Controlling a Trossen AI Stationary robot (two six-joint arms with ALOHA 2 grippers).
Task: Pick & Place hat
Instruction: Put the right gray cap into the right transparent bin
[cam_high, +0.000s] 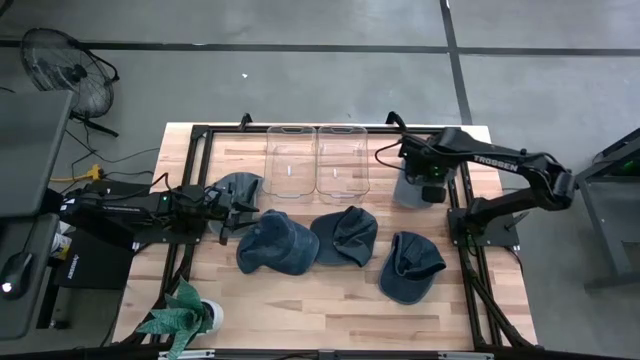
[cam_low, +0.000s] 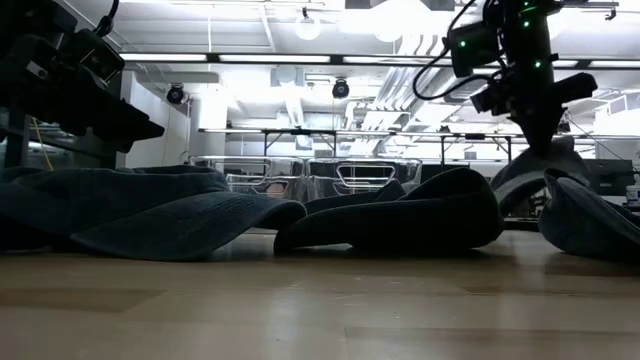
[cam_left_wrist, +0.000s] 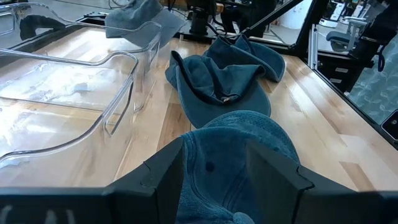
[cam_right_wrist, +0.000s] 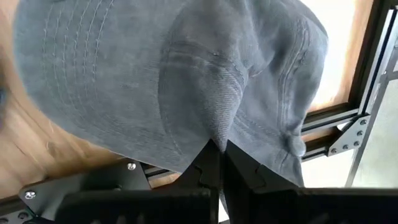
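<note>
My right gripper (cam_high: 428, 178) (cam_right_wrist: 219, 155) is shut on a light grey hat (cam_high: 408, 190) (cam_right_wrist: 155, 74) at the table's far right, beside the clear bins. In the low view this hat (cam_low: 545, 165) hangs below the gripper. Three dark blue hats (cam_high: 275, 245) (cam_high: 345, 235) (cam_high: 410, 265) lie on the table's middle and right. A grey-blue hat (cam_high: 235, 187) lies at the left. My left gripper (cam_high: 232, 208) (cam_left_wrist: 217, 180) stands open and low over it, pointing toward the right. A dark blue hat (cam_left_wrist: 239, 143) lies just ahead of the left fingers; I cannot tell whether they touch it. My right gripper pinches a raised fold of the grey hat's cloth (cam_right_wrist: 211, 127) between its two shut fingers (cam_right_wrist: 239, 168). The fingers come from above, pointing steeply down. The hat hangs below them, slack and crumpled, and looks lifted off the table.
Two clear plastic bins (cam_high: 292, 160) (cam_high: 343, 160) stand side by side at the table's far middle. A black metal frame (cam_high: 455, 205) runs along the table's sides. A small green plant (cam_high: 185, 315) stands at the near left corner. Bare wood (cam_high: 320, 300) lies near the front edge.
</note>
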